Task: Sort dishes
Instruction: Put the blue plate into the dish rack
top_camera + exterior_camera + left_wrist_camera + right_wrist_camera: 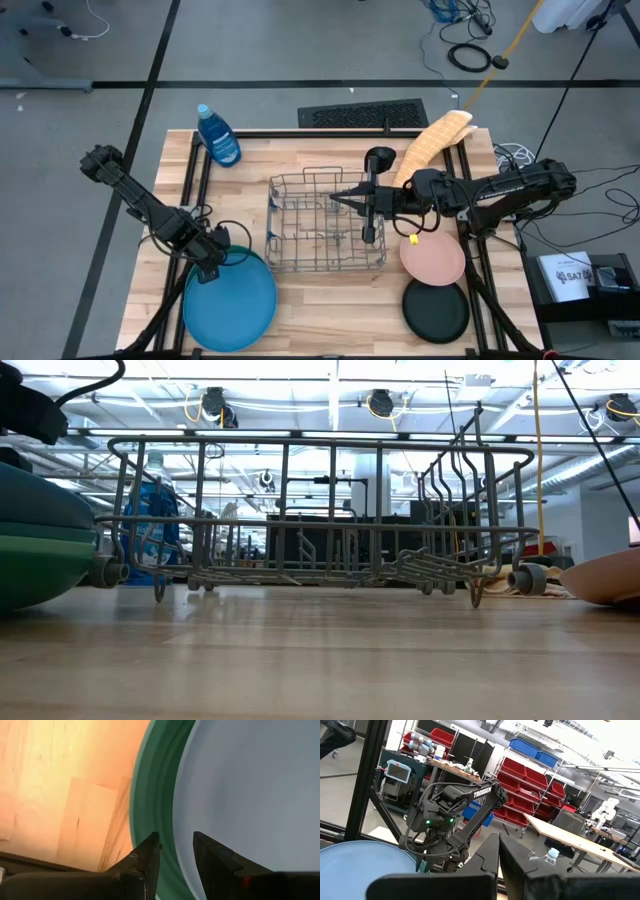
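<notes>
At the tabletop's [330,300] seven o'clock corner lies the blue plate [230,305] stacked on green, the left pincer [213,262] at its rim, fingers slightly apart. At five o'clock sit black plate [436,311] and pink plate [433,258]. Farther, over the dish rack [325,235], the right pincer [340,199] is pressed together.

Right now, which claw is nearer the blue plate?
Left. The left claw is open at the blue plate's rim. The right claw hangs over the rack, well away from it.
</notes>
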You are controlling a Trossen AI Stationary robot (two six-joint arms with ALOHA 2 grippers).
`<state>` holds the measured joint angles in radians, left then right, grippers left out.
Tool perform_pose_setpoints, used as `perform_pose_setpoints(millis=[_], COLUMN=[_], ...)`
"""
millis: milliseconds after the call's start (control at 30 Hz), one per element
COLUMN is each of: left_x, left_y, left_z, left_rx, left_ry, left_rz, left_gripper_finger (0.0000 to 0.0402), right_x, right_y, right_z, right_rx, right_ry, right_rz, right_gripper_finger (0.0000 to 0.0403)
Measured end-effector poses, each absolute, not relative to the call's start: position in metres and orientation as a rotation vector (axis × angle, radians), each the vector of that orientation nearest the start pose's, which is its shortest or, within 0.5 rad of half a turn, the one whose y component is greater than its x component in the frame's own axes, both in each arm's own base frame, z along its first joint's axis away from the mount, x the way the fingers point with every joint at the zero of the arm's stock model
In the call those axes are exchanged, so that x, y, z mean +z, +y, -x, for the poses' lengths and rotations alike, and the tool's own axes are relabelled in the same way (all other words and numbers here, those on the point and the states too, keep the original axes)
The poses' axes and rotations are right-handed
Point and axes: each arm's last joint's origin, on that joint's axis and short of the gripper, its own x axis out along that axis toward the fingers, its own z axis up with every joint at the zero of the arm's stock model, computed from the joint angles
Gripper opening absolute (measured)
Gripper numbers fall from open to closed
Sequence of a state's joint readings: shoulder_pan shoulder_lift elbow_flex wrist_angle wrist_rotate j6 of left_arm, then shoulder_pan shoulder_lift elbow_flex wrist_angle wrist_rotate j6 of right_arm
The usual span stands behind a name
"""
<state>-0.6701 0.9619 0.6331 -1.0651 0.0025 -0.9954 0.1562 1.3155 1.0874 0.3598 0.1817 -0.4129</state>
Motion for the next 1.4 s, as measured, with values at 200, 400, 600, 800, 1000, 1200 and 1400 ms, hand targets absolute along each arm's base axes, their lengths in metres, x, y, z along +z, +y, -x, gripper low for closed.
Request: perform_pose_setpoints(millis=[200, 400, 600, 800, 1000, 1200, 1400], left_x=[0.2027, 0.2027, 0.2029, 0.2038, 0.2038, 0.2038, 0.2042], left_y=[-0.0858, -0.0854, -0.0858, -0.0882, -0.0880, -0.0878, -0.0888], left_z=[-0.1085, -0.1089, -0.1096, -0.1127, -0.1129, -0.1132, -0.1144], left_rx=[0.141, 0.151, 0.149, 0.126, 0.131, 0.137, 0.128], left_ry=[1.423, 1.409, 1.400, 1.369, 1.362, 1.354, 1.342], left_rz=[0.351, 0.341, 0.343, 0.364, 0.360, 0.357, 0.366], left_gripper_finger=[0.0118, 0.0118, 0.0118, 0.0118, 0.0118, 0.0121, 0.0160], right_x=[0.3747, 0.3747, 0.3747, 0.3748, 0.3751, 0.3751, 0.3756], right_y=[0.0416, 0.0416, 0.0416, 0.0417, 0.0419, 0.0422, 0.0423], right_z=[-0.2981, -0.2981, -0.2981, -0.2981, -0.2980, -0.2980, -0.2979], right_rx=[-0.052, -0.052, -0.052, -0.052, -0.051, -0.050, -0.051], right_ry=[-0.123, -0.123, -0.124, -0.125, -0.127, -0.128, -0.133], right_rz=[0.390, 0.390, 0.390, 0.390, 0.390, 0.390, 0.389], right_gripper_finger=[0.0009, 0.0009, 0.0009, 0.0009, 0.0009, 0.0009, 0.0009])
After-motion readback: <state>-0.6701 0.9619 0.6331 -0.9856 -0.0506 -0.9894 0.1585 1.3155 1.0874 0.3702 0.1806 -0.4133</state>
